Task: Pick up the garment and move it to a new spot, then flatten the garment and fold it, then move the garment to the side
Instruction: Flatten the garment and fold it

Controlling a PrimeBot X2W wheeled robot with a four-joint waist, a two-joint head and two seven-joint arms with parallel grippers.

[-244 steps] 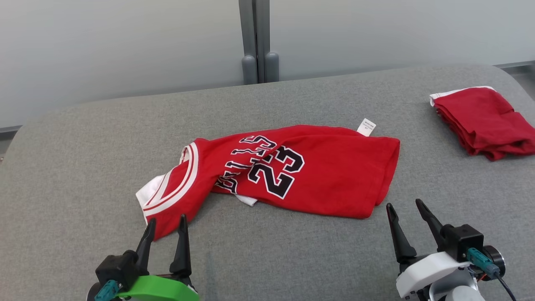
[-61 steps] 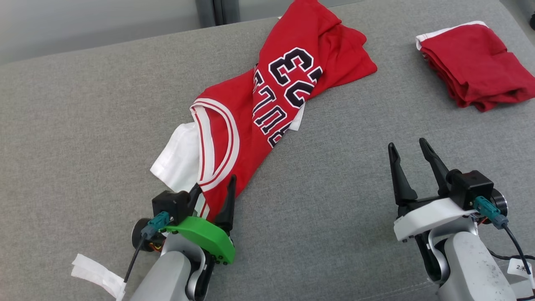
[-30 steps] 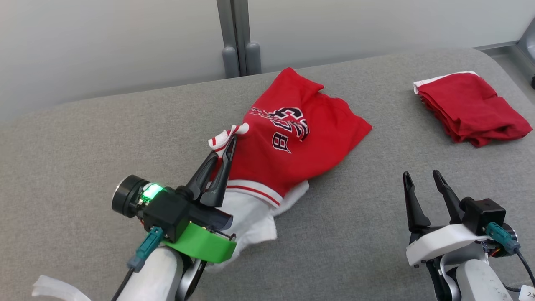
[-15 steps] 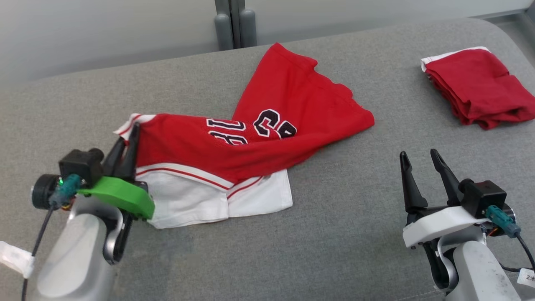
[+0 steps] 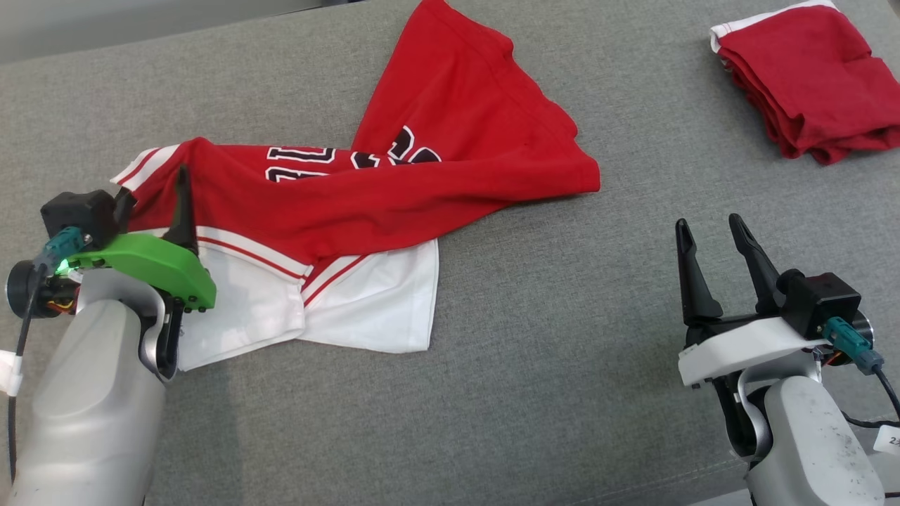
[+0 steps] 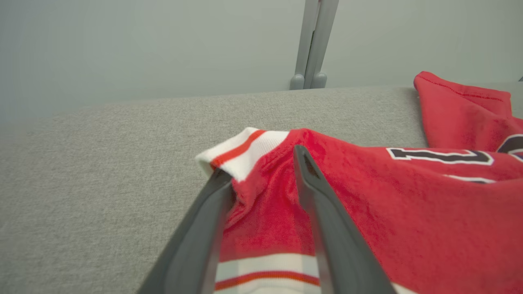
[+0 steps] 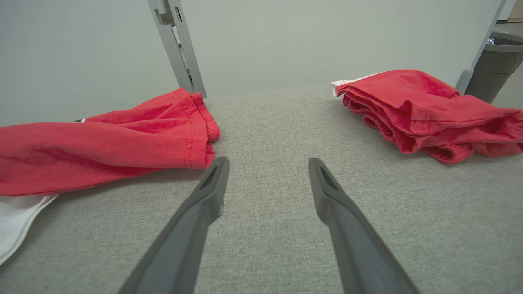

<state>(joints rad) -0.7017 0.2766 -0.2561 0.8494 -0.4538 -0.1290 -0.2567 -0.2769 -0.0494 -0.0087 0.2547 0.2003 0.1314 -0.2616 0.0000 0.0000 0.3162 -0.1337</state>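
Observation:
The garment [image 5: 394, 190], a red jersey with black lettering and a white under-layer, lies crumpled across the grey padded surface [image 5: 527, 365], its shoulder end at the left. My left gripper [image 5: 156, 184] sits at that end, open. In the left wrist view its fingers [image 6: 322, 212] stand apart, and the red cloth with its white-and-red trim [image 6: 245, 151] lies loose between them. My right gripper [image 5: 707, 221] hovers open and empty at the lower right, apart from the jersey's hem [image 7: 196, 130]; the right wrist view shows bare grey surface between its fingers [image 7: 347, 228].
A second red garment [image 5: 808, 77], folded, lies at the far right corner [image 7: 421, 110]. A grey post [image 6: 312, 45] rises behind the surface's far edge. A dark bin [image 7: 494, 61] stands beyond the right end.
My left gripper dragged the jersey's shoulder end leftward and laid it down, then its jaws parted from the trim. The head camera tilted down. The right arm moved a little.

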